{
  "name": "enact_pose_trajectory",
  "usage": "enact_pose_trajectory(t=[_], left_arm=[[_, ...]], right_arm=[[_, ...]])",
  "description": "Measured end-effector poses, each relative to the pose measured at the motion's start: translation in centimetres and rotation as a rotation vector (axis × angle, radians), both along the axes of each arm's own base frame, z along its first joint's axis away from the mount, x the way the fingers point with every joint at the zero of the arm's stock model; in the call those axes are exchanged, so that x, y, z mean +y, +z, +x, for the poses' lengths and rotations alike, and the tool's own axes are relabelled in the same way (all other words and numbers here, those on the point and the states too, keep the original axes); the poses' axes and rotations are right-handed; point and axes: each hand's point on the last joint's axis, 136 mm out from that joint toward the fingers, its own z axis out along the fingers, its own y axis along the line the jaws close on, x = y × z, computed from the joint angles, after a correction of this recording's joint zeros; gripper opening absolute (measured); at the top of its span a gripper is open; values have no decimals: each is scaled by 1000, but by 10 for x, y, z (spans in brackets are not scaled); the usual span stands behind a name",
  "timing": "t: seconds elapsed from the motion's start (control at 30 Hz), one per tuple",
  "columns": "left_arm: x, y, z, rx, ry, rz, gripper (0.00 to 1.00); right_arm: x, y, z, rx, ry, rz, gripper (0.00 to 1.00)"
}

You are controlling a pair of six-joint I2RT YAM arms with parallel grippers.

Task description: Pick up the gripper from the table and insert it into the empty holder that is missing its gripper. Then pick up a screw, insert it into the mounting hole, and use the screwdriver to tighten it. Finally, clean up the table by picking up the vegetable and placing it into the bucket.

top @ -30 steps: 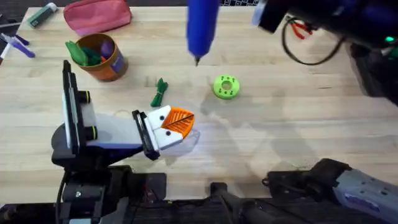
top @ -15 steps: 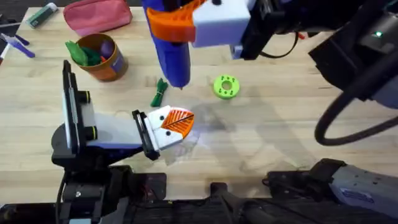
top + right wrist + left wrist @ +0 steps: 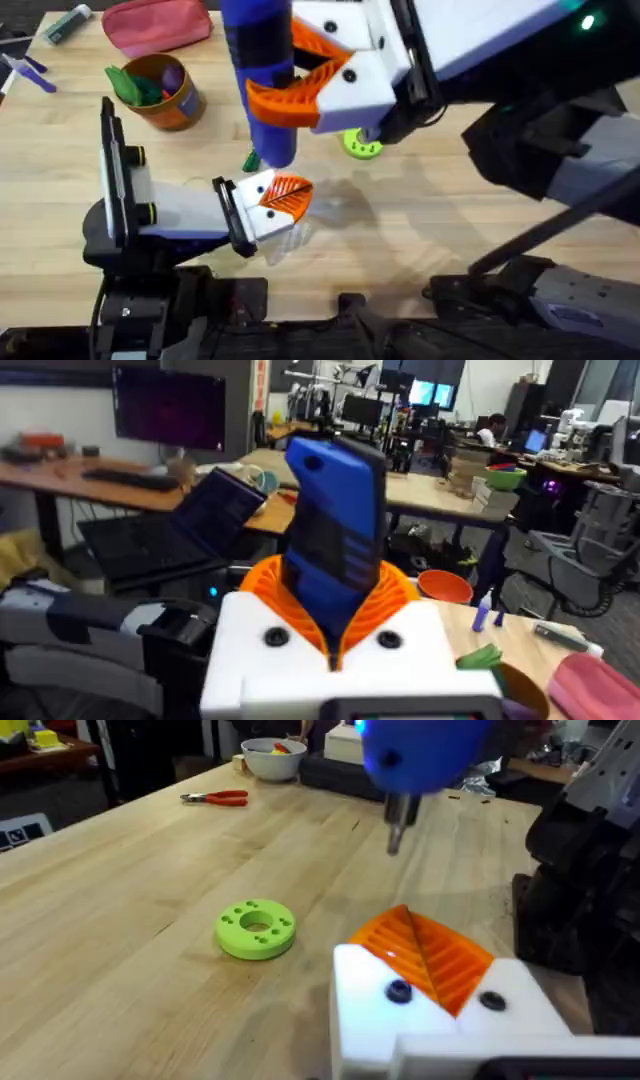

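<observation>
The blue cylindrical screwdriver (image 3: 262, 80) is clamped by the right gripper (image 3: 300, 75); tightening seems pending, the dark green vegetable (image 3: 250, 160) unbucketed.

The left gripper is closed and empty.

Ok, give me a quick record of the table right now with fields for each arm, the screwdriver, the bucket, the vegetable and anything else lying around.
right gripper: shut on the screwdriver, raised above the table
screwdriver: blue, held roughly upright, bit pointing down, clear of the wood
left gripper: low over the table near the front edge, orange pads closed, nothing visible between them
bucket: far left, green and purple items inside
vegetable: on the table, mostly hidden behind the screwdriver
green disc: flat on the table
pliers: red handles, far side
pink pouch: far left edge
</observation>
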Motion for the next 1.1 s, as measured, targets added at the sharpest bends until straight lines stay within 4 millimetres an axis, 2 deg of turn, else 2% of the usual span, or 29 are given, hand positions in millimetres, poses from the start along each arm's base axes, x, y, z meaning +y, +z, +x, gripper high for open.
enact_pose_trajectory(t=[0.2, 0.63, 0.8, 1.1], left_arm=[[0, 0, 0, 0, 0, 0, 6], [0, 0, 0, 0, 0, 0, 6], [0, 0, 0, 0, 0, 0, 6], [0, 0, 0, 0, 0, 0, 6]], right_arm=[[6, -5, -3, 61, 17, 8, 24], [16, -8, -7, 60, 45, 26, 24], [22, -15, -11, 68, 74, 6, 24], [32, -25, -5, 83, 92, -24, 24]])
